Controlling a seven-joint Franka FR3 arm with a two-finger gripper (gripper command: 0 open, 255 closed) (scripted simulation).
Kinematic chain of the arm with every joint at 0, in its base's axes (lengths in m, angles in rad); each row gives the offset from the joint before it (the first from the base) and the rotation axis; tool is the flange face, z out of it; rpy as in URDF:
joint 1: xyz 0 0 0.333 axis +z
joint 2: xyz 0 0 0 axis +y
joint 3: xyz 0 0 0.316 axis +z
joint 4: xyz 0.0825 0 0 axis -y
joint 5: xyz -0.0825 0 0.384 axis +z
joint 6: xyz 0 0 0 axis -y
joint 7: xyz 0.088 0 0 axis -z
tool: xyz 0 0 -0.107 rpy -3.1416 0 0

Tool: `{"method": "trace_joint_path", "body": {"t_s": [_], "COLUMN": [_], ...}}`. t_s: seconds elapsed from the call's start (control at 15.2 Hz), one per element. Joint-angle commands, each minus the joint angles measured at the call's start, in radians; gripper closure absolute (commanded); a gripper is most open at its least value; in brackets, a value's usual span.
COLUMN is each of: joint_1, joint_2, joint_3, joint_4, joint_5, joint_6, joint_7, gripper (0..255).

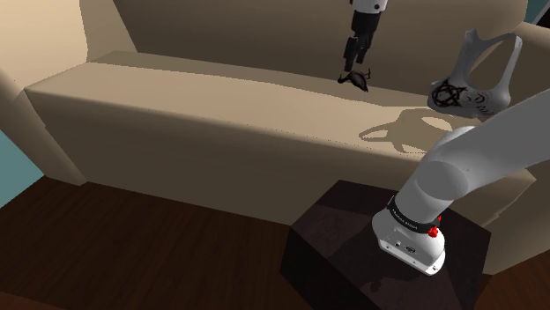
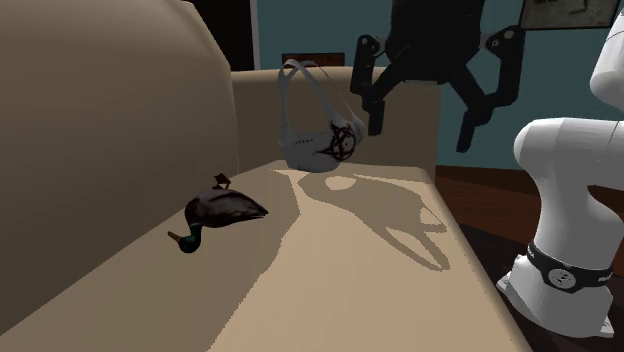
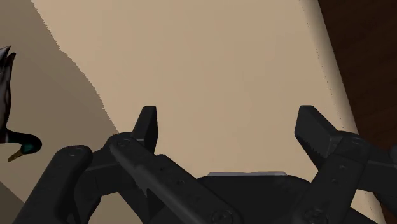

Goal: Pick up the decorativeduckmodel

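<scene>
The duck model (image 2: pixel 222 212) is dark brown with a green head and lies on the beige sofa seat (image 2: pixel 330 290), close to the backrest. In the shoulder view the duck (image 1: pixel 355 79) is a small dark shape just under the gripper (image 1: pixel 356 65). In the second exterior view my black gripper (image 2: pixel 420 130) hangs open well above the seat, off to the side of the duck, and holds nothing. In the wrist view the fingers (image 3: pixel 147 125) stand wide apart over bare cushion around the gripper's midpoint (image 3: pixel 230 127). The duck (image 3: pixel 7 95) sits far outside one finger.
A white strappy object with a black star mark (image 2: pixel 315 140) stands on the seat near the armrest, also in the shoulder view (image 1: pixel 476 84). The sofa backrest (image 1: pixel 247 35) rises behind. The dark stand (image 1: pixel 344 255) sits on a dark wooden floor (image 1: pixel 132 247).
</scene>
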Motion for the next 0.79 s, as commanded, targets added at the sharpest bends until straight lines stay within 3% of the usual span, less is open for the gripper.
{"method": "trace_joint_path", "body": {"t_s": [0.0, 0.73], "joint_1": [-0.009, -0.074], "joint_2": [0.059, 0.427], "joint_3": [-0.026, -0.156], "joint_4": [0.029, 0.282], "joint_5": [-0.013, -0.013], "joint_6": [0.023, 0.104], "joint_7": [-0.030, -0.216], "gripper": [0, 0]}}
